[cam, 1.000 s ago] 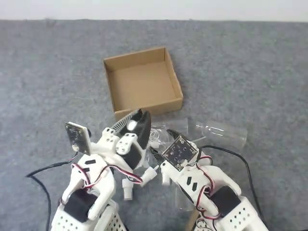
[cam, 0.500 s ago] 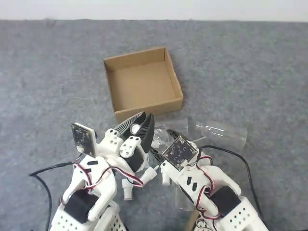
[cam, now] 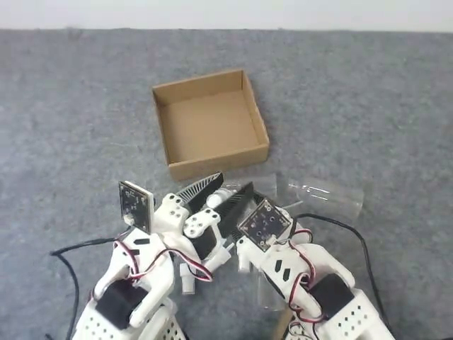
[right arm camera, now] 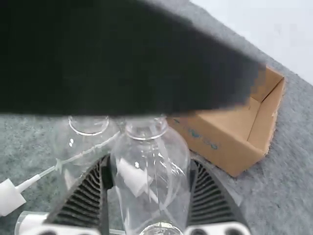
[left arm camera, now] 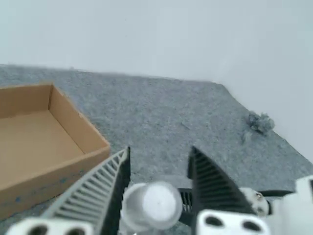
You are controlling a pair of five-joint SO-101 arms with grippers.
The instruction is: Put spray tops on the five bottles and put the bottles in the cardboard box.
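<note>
High view: grey carpet (cam: 368,106) below a white wall (cam: 226,13), with the cardboard box (cam: 219,157) at upper centre. At lower centre, the left gripper (left arm camera: 159,159) is opening and the right gripper (right arm camera: 149,166) clasps a clear bottle (right arm camera: 149,142).

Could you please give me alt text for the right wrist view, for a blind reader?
The right gripper holds a clear bottle between its jaws. Beyond are a second bottle and the cardboard box on grey carpet; a loose spray top lies nearby.
</note>
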